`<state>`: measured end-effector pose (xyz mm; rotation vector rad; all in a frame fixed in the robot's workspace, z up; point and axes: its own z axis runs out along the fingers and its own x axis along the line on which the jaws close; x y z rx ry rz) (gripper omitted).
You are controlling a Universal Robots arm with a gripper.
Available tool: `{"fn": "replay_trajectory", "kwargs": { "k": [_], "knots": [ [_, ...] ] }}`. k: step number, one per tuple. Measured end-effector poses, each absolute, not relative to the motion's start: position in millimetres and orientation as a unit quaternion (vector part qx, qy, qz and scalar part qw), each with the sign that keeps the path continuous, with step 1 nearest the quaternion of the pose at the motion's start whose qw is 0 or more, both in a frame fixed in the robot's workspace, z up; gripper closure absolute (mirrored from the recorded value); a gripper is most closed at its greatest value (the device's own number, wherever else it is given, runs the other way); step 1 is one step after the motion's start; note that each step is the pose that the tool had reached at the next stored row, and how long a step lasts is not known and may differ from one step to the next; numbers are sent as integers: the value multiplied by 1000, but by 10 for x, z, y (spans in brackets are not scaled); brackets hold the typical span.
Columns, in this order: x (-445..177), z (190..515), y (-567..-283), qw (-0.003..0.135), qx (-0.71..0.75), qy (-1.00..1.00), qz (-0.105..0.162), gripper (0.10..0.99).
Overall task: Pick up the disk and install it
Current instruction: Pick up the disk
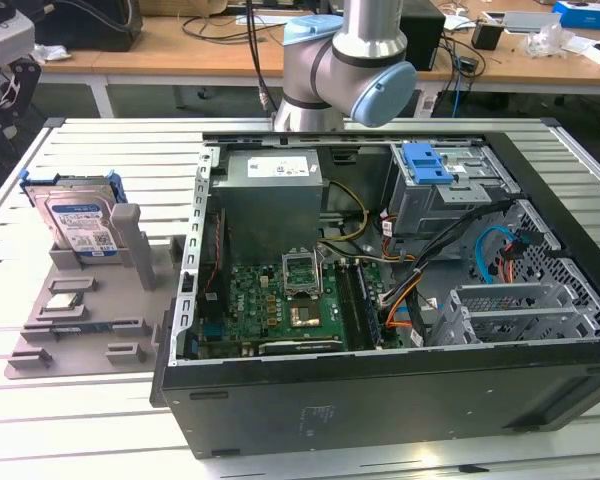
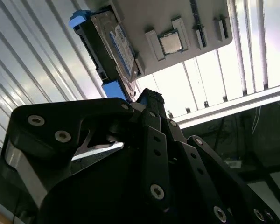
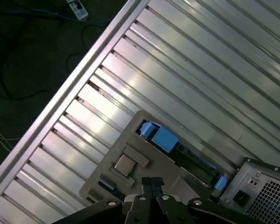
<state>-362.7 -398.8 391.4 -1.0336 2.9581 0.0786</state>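
I am holding my tool (image 3: 151, 182) closed and empty over the desk (image 1: 80, 420) — the disk (image 1: 80, 225) is standing on edge in the grey holder (image 1: 90, 320), at the exterior view's left beside the open computer case (image 1: 380, 400).

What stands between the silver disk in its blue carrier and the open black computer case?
In the exterior view, an upright grey plastic post of the flat grey holder tray stands there, beside the disk.
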Motion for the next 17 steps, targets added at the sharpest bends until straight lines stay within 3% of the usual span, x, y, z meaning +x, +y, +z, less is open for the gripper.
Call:
{"fn": "replay_trajectory", "kwargs": {
  "k": [17],
  "knots": [
    [-3627, 3914, -3988, -1, -492, 870, 25, 980]
  ]
}}
